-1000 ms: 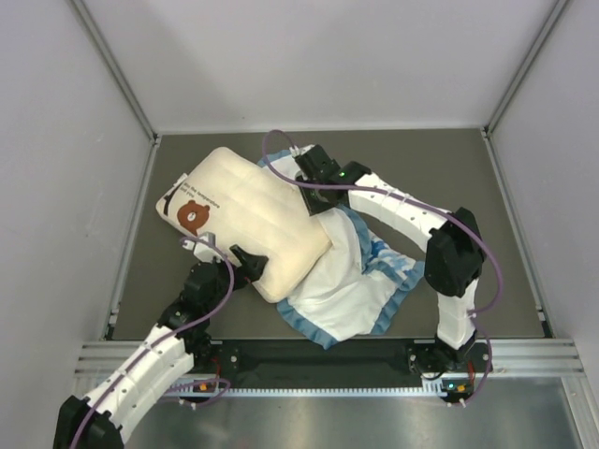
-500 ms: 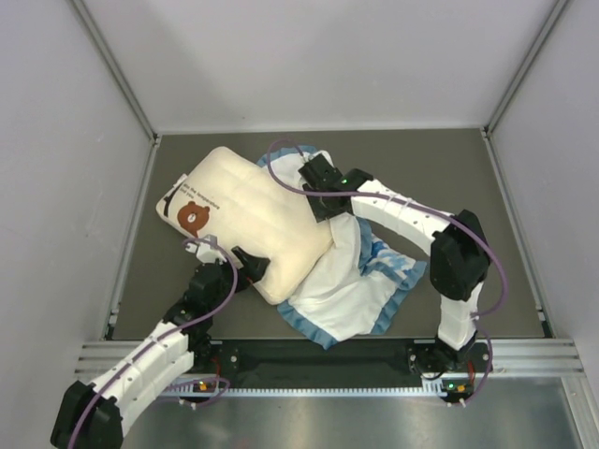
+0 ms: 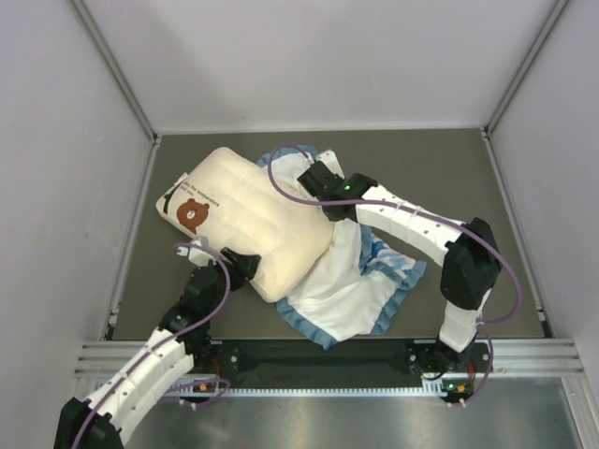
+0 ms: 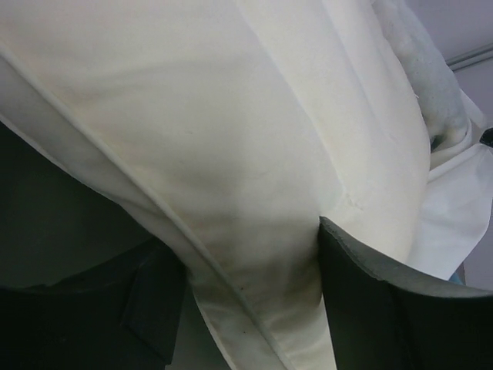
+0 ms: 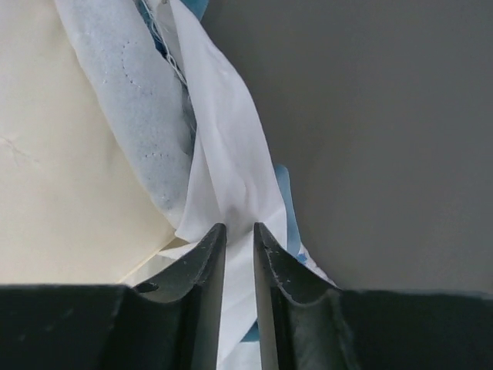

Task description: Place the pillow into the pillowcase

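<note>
Pillow (image 3: 248,220) diagonal on counter (image 3: 449,178), lower edge overlapping pillowcase (image 3: 351,285) | left gripper (image 4: 246,293) closing on pillow's near edge | right gripper (image 5: 239,254) pinching white pillowcase cloth, apparently its mouth | step: feeding in | next: hold mouth wide, push pillow

left fingers (image 4: 370,308) still closing, right fingers (image 5: 202,289) nearly closed

Dark grey counter (image 3: 449,168) boxed in by pale white wall panels (image 3: 318,56) at the back and both sides, slim aluminium posts (image 3: 113,65) in the corners, metal rail (image 3: 533,355) along the near edge, brushed steel sheet (image 3: 393,423) below, soft even light.
</note>
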Controlling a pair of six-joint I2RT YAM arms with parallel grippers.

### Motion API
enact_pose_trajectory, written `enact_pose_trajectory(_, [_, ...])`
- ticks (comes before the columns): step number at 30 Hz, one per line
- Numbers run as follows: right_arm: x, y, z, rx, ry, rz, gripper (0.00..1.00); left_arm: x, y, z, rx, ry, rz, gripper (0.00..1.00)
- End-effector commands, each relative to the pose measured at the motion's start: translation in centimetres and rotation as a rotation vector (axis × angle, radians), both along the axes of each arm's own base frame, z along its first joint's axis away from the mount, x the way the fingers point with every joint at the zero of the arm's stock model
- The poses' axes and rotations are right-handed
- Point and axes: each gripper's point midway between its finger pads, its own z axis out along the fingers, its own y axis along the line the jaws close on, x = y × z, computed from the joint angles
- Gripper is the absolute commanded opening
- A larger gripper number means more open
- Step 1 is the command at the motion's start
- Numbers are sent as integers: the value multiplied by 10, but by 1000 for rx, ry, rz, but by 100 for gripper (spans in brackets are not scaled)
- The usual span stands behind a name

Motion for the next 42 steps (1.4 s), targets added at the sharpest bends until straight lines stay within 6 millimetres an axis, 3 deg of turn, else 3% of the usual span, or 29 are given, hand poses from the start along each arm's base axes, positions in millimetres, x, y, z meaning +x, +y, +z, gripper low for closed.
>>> enact_pose_trajectory(1, [2, -5, -2, -43, -17, -27, 20, 6, 8, 9, 18, -39, 47, 65])
enact_pose_trajectory(2, [2, -3, -2, -38, -14, -22, 10, 7, 7, 11, 20, -41, 42, 63])
enact_pose_trajectory(5, [0, 7, -4, 7, 5, 7, 0, 8, 4, 14, 28, -43, 21, 57])
enact_pose_trajectory(8, [-5, 23, 2, 105, 20, 66, 0, 9, 0, 9, 21, -26, 8, 55])
enact_pose_trajectory(10, [-12, 35, 15, 195, 28, 120, 0, 11, -4, 11, -2, -50, -2, 65])
enact_pose_trajectory(11, [-14, 39, 18, 227, 25, 138, 0, 10, -4, 4, -11, -42, 2, 89])
enact_pose_trajectory(12, [-19, 45, 22, 266, 34, 164, 0, 10, -4, 4, -56, -36, 20, 98])
enact_pose_trajectory(16, [-29, 46, 52, 355, 1, 200, 0, 10, 4, 0, -146, -37, 96, 99])
enact_pose_trajectory(17, [-31, 46, 55, 362, 2, 205, 0, 7, 5, -7, -146, -32, 99, 99])
enact_pose_trajectory(22, [-34, 45, 59, 380, 3, 215, 0, 13, 8, -3, -149, -69, 121, 99])
enact_pose_trajectory(24, [-34, 47, 57, 386, 10, 216, 0, 18, 5, 4, -122, -102, 104, 87])
enact_pose_trajectory(25, [-34, 47, 56, 386, 11, 215, 0, 20, 5, 6, -101, -114, 97, 55])
enact_pose_trajectory(26, [-34, 47, 55, 384, 16, 215, 0, 25, 4, 5, -70, -106, 95, 42])
enact_pose_trajectory(28, [-34, 50, 53, 397, 22, 221, 0, 38, 1, 20, -14, -133, 90, 10])
enact_pose_trajectory(29, [-33, 51, 53, 402, 24, 221, 0, 47, -2, 26, 0, -129, 90, 0])
enact_pose_trajectory(31, [-34, 52, 52, 414, 36, 227, 0, 55, -11, 44, -4, -179, 61, 0])
enact_pose_trajectory(34, [-35, 48, 51, 406, 42, 221, 2, 69, -17, 92, -32, -290, 62, 0])
enact_pose_trajectory(35, [-37, 44, 48, 389, 55, 220, 25, 70, -15, 106, -33, -322, 71, 0])
enact_pose_trajectory(36, [-39, 42, 49, 387, 54, 217, 30, 72, -13, 112, 2, -331, 72, 0])
enact_pose_trajectory(37, [-41, 40, 43, 380, 65, 217, 34, 76, -12, 138, -1, -379, 87, 0])
enact_pose_trajectory(40, [-54, 39, 31, 389, 106, 225, 40, 80, -11, 173, 24, -450, 93, 0])
enact_pose_trajectory(42, [-64, 44, 27, 403, 107, 240, 42, 83, -13, 185, 38, -472, 87, 0])
